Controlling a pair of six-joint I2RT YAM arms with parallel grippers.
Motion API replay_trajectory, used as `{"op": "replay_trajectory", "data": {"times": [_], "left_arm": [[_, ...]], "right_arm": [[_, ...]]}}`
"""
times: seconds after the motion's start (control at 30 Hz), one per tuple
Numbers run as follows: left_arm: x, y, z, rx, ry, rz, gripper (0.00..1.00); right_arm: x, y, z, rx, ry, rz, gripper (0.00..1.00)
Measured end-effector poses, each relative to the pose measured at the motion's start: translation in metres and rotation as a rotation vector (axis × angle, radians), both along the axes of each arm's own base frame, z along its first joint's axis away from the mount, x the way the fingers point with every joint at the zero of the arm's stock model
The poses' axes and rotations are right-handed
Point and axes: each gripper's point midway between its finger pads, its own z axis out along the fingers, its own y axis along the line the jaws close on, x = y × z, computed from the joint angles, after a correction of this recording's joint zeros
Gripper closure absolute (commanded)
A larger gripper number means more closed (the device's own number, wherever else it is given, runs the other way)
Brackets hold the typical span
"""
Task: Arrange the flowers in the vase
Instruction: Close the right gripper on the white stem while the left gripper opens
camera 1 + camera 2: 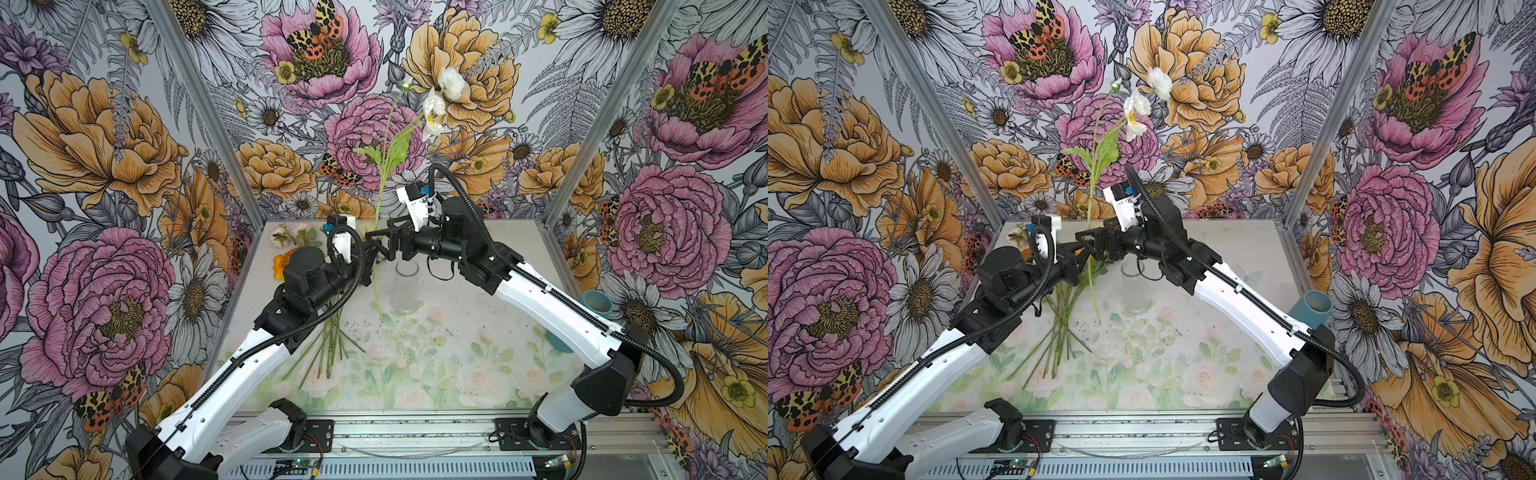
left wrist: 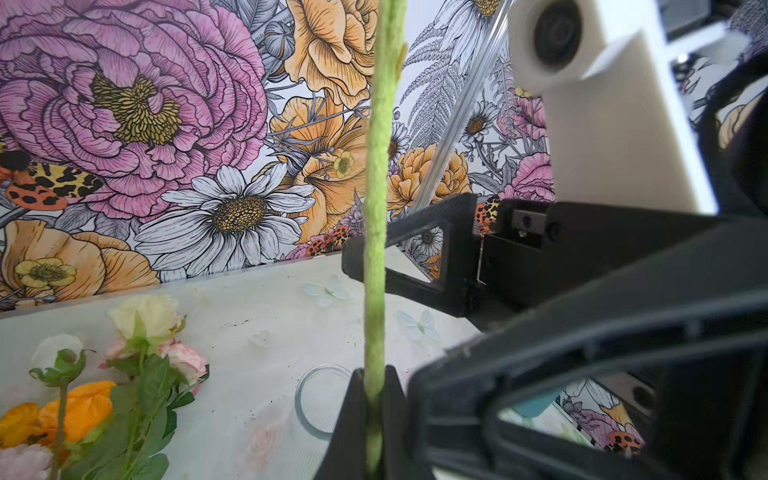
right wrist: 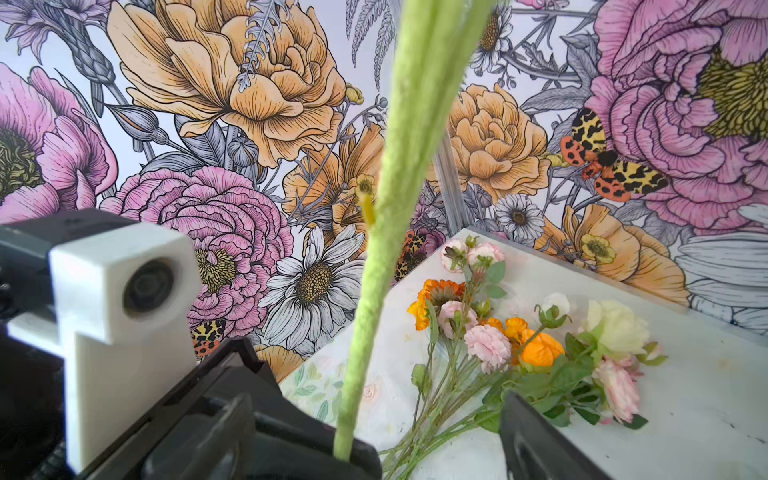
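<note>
A long green stem with cream-white blooms stands upright over the table, also seen in the other top view as the stem. My left gripper is shut on this stem low down. Just above it my right gripper is open, with the stem between its fingers, near one of them. The clear glass vase stands empty just right of the stem's lower end. More flowers lie loose at the back left.
A teal cup lies at the table's right edge behind the right arm. Papered walls close in on the left, back and right. A metal rail with both arm bases runs along the front.
</note>
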Motion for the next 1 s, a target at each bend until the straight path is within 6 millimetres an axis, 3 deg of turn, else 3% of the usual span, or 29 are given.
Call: {"op": "replay_trajectory", "data": {"times": [0.2, 0.53, 0.63, 1.0], "left_arm": [[-0.0021, -0.0027, 0.0066, -0.015, -0.022, -0.009, 1.00], [0.0026, 0.0029, 0.0080, -0.018, -0.027, 0.035, 1.00], [0.0041, 0.0043, 0.0075, -0.017, -0.026, 0.051, 1.00], [0.0049, 0.0033, 0.0063, -0.014, -0.023, 0.058, 1.00]], "right_arm": [[0.0008, 0.0006, 0.0034, 0.003, -0.007, 0.000, 0.33], [0.0026, 0.0021, 0.0052, 0.007, -0.008, -0.002, 0.53], [0.0027, 0.0020, 0.0052, 0.005, -0.012, -0.001, 0.67], [0.0046, 0.0083, 0.0055, 0.013, -0.001, 0.017, 0.62]]}}
